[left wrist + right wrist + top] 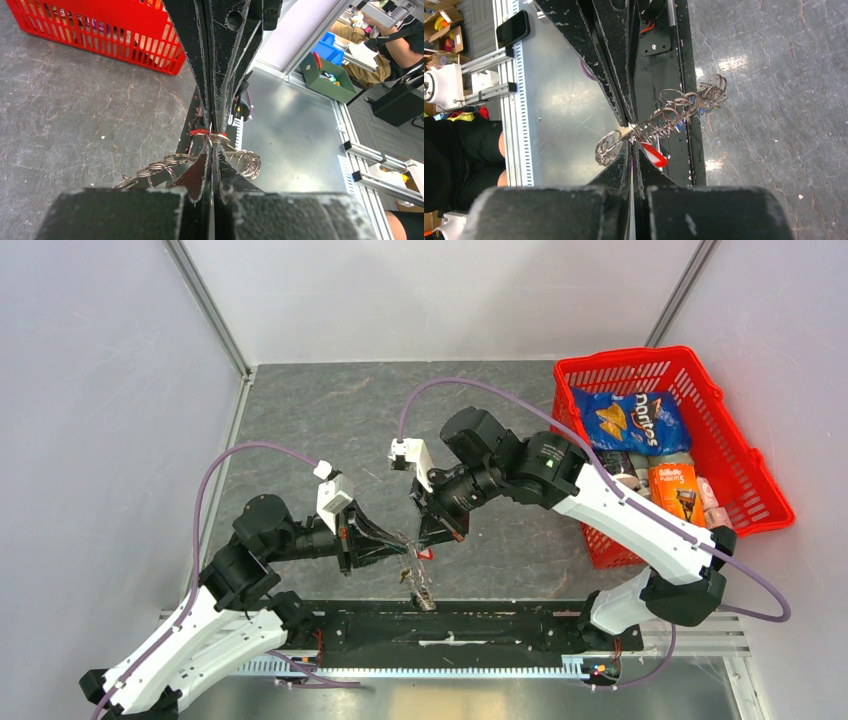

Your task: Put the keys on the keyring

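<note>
On my left wrist camera the left claw is pinched fully shut on a chain of small silver wire rings, with loops spilling to either side of its tips and a red plastic tag just beyond. The right wrist camera shows the right claw clamped shut on the same chain. The overhead view shows the two claws meeting tip to tip, the chain's tail dangling over the black base rail. I cannot make out individual keys. A red plastic basket sits far right.
</note>
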You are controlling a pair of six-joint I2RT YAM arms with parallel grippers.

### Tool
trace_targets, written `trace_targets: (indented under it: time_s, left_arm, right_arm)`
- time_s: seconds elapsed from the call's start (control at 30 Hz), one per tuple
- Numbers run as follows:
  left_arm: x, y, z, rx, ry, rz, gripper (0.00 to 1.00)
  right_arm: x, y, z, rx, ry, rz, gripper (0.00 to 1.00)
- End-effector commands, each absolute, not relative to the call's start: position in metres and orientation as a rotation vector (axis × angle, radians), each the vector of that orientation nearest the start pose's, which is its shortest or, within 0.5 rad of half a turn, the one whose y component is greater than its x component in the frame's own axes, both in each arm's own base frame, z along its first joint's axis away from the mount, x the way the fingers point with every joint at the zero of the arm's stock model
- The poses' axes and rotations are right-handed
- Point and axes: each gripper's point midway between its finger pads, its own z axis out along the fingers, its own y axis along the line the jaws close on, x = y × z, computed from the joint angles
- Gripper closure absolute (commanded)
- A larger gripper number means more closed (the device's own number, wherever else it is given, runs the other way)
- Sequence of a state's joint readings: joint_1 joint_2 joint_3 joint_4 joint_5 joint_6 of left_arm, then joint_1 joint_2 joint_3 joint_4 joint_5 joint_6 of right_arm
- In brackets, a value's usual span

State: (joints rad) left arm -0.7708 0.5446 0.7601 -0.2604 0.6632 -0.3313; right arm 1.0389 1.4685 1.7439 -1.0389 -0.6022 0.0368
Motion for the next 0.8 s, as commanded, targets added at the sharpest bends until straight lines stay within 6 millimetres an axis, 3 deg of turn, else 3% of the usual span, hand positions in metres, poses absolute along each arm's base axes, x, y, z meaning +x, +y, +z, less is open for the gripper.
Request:
trace_targets:
  time_s: [0.0, 0.77]
  left_arm:
    - [0.068, -0.239, 0.342, 0.972, 1.391, -1.36, 0.98]
    - [0.054, -0.235, 0.349, 1.001, 1.311, -1.401, 0.98]
  right_arm:
    - [0.089, 0.356, 0.343, -1.454, 1.924, 1.243, 1.0]
    - [0.088, 0.351, 0.334, -1.444, 1.955, 1.223, 1.0]
